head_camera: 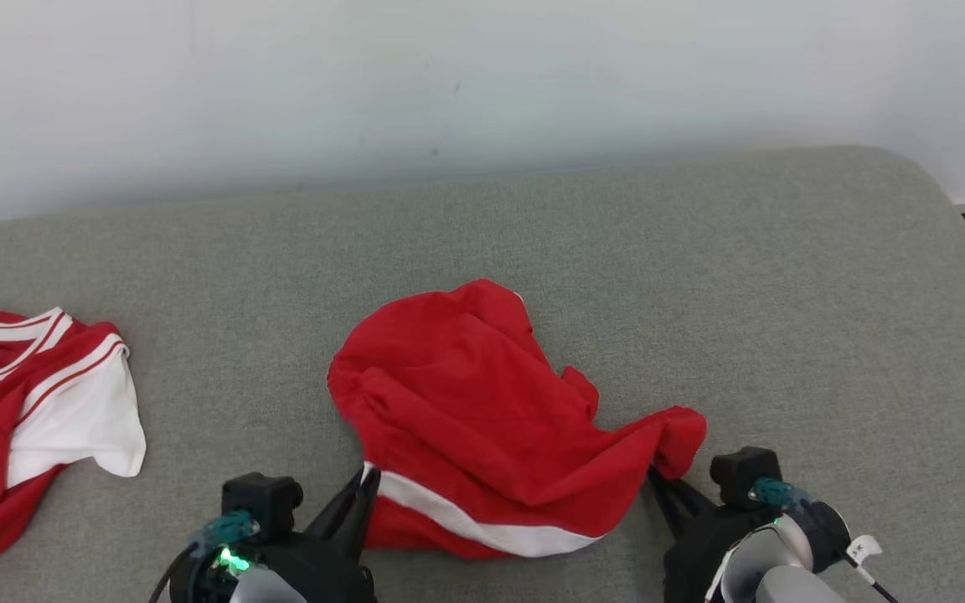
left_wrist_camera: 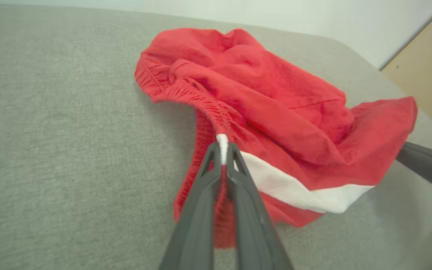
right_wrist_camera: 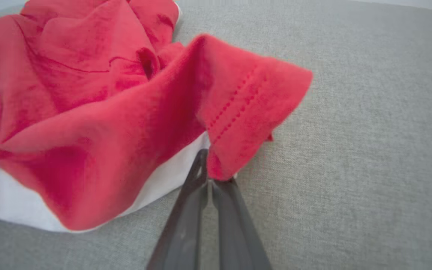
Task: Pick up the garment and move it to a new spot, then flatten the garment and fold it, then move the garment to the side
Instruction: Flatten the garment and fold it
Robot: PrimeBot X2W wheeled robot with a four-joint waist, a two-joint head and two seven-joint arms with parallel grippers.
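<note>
The garment (head_camera: 482, 402) is a pair of red shorts with a white side stripe, crumpled in the middle of the grey surface. My left gripper (head_camera: 368, 479) is shut on its elastic waistband, at the white stripe's end (left_wrist_camera: 222, 144). My right gripper (head_camera: 657, 477) is shut on a hemmed red corner of the garment (right_wrist_camera: 238, 112), which drapes over the fingertips in the right wrist view. The right gripper's dark fingers (left_wrist_camera: 422, 161) also show at the right edge of the left wrist view.
A red and white jersey (head_camera: 22, 402) with dark lettering lies at the left edge of the grey padded surface (head_camera: 700, 276). A pale wall runs behind it. The surface's rounded right corner drops off at the far right.
</note>
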